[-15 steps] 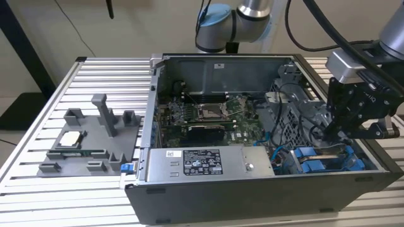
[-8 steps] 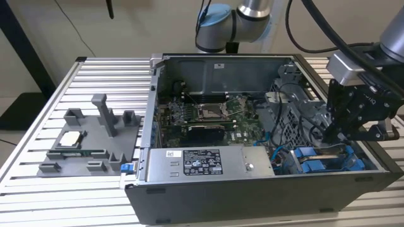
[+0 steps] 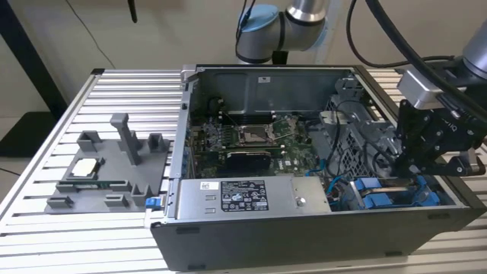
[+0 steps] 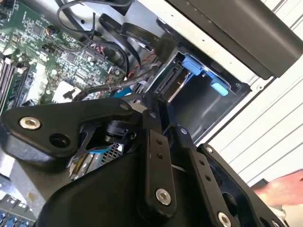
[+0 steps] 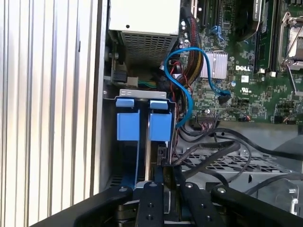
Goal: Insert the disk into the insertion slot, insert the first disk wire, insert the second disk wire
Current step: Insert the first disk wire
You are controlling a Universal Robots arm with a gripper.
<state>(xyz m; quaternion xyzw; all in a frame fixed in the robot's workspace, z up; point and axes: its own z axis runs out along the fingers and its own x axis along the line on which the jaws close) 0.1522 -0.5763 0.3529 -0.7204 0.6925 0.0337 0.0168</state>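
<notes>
Black gripper linkages loomed closest, poised at the insertion slot in a corner of the open computer case. Blue rails sat inside the slot. Black cables crossed beside it, and I couldn't tell whether the gripper held anything.

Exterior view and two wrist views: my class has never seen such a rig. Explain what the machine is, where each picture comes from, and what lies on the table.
The machine is a silver robot arm ending in a black gripper. The exterior view comes from a camera off the arm; both wrist views ride near the gripper. On the ribbed metal table stand an open dark computer case and a grey parts tray. The gripper hangs at the narrow grey insertion slot with blue rails. If it holds anything, I cannot tell.
</notes>
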